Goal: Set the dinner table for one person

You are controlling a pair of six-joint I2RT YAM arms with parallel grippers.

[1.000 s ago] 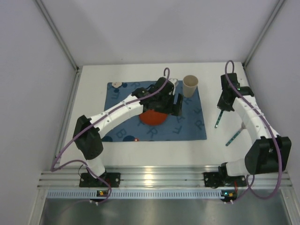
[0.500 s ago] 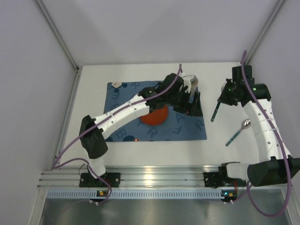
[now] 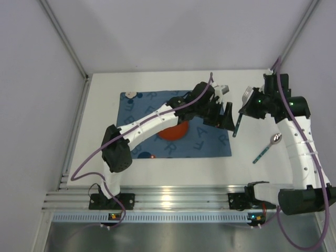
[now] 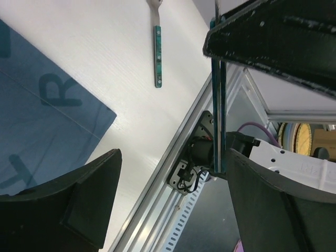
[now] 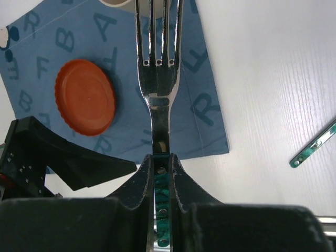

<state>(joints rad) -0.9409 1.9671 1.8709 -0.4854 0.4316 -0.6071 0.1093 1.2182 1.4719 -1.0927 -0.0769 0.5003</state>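
Observation:
My right gripper [image 3: 248, 107] is shut on the green handle of a metal fork [image 3: 239, 118] and holds it above the white dinner table [image 3: 105, 94], just off the right edge of the blue letter placemat [image 3: 142, 105]. In the right wrist view the fork [image 5: 160, 68] points up from the shut gripper [image 5: 161, 157]. My left gripper [image 3: 227, 116] is open and empty right beside the fork handle. In the left wrist view the handle [image 4: 218, 94] hangs edge-on near the right finger of the gripper [image 4: 170, 157]. An orange plate [image 3: 176, 131] lies on the placemat.
A green-handled spoon [image 3: 266, 148] lies on the table to the right; it also shows in the left wrist view [image 4: 157, 52]. A pale cup's rim [image 5: 116, 1] shows at the mat's far edge. The ribbed aluminium rail [image 3: 173, 202] runs along the near edge.
My left arm has swung right, from over the orange plate to beside the fork, covering the cup. My right gripper has carried the fork up and left toward the placemat.

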